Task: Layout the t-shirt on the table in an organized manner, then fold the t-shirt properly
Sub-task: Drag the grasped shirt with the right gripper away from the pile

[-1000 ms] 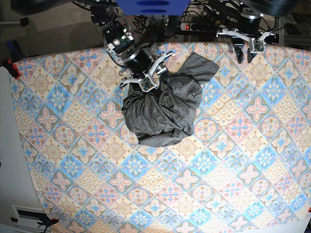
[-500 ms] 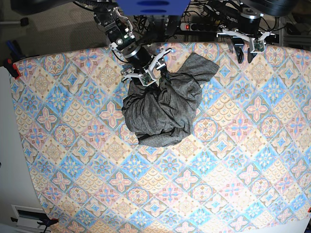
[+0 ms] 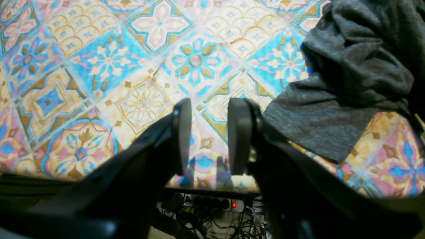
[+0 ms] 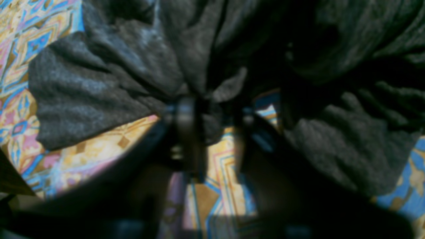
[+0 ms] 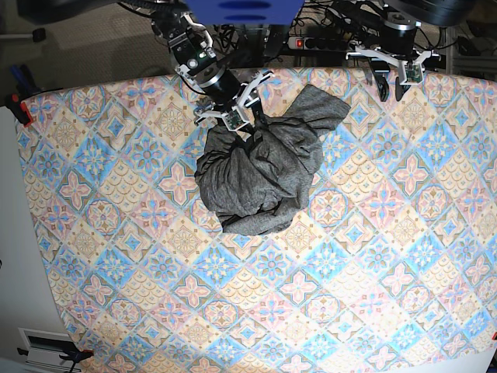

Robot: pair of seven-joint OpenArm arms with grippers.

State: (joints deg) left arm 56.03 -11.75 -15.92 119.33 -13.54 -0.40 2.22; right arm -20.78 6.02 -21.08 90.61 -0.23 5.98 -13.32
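The dark grey t-shirt (image 5: 260,167) lies crumpled in a heap on the back middle of the patterned table (image 5: 349,295). My right gripper (image 5: 247,124) is at the heap's upper left edge. In the right wrist view its jaws (image 4: 215,116) are closing around a bunched fold of the t-shirt (image 4: 99,83), with the tablecloth showing beneath. My left gripper (image 5: 390,92) hovers at the table's back right edge, away from the cloth. Its fingers (image 3: 209,109) stand apart with nothing between them, and a sleeve of the t-shirt (image 3: 348,66) lies to their right.
A power strip (image 5: 318,43) with a red light and tangled cables sits behind the table's back edge; the left wrist view also shows the strip (image 3: 215,203). A red clamp (image 5: 19,109) grips the left edge. Patterned cloth spreads in front of the heap.
My right gripper shifted down and is closing on the shirt's upper left fold. The heap's top pulled in slightly. The left arm stayed put.
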